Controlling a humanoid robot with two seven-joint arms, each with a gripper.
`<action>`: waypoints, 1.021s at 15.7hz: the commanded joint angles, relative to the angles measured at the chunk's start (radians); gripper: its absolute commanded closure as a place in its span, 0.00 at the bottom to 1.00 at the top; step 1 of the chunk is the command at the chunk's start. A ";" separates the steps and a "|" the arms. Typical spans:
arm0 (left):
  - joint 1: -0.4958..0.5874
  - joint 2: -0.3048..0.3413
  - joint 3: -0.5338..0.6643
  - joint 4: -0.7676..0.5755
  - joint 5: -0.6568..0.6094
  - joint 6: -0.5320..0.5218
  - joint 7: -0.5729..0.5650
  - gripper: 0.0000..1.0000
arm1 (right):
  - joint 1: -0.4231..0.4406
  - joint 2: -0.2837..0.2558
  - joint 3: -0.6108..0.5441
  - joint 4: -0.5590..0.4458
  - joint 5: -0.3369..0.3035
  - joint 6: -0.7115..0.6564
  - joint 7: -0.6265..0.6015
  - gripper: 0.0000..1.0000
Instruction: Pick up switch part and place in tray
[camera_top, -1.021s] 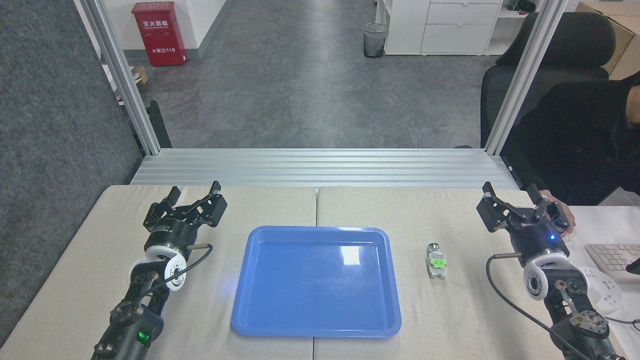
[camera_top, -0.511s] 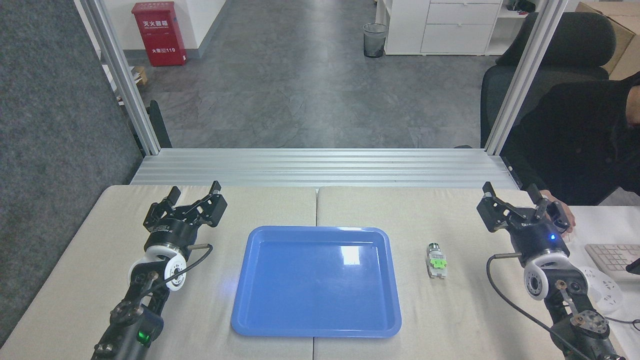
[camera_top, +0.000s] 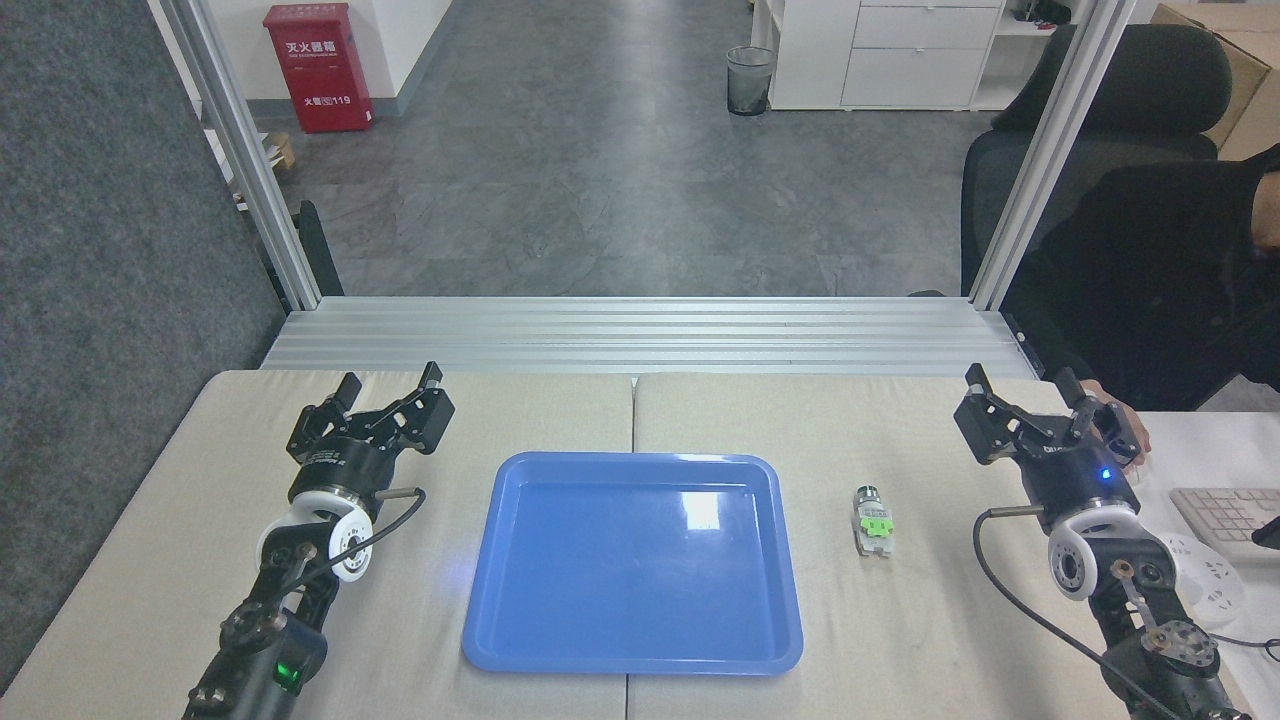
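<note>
While the switch part (camera_top: 873, 521) lies on the beige, cloth-textured desk (camera_top: 900, 630) just right of the tray (camera_top: 520, 600), you can see its white-grey plastic body, bright green block and dark silver cylindrical end pointing away from you; the tray is glossy blue plastic, flat and rectangular with rounded corners and a low raised rim, catching a window glare; your left gripper (camera_top: 385, 385) hovers left of the tray with black metal jaws spread and nothing between them; your right gripper (camera_top: 1020, 385) sits right of the part, jaws likewise spread and empty; the red cabinet (camera_top: 318, 66) on the grey floor carries white characters and the numerals 119.
</note>
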 joint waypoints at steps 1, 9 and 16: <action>0.000 0.000 0.000 0.000 0.000 0.000 0.001 0.00 | 0.000 0.005 0.005 0.000 0.005 0.008 0.000 0.02; 0.000 0.000 0.000 0.000 0.000 0.000 0.001 0.00 | 0.000 0.035 0.120 0.005 0.009 0.103 0.036 0.02; 0.000 0.000 -0.001 0.000 0.000 0.000 0.001 0.00 | -0.002 0.089 0.213 0.070 0.015 0.098 0.096 0.02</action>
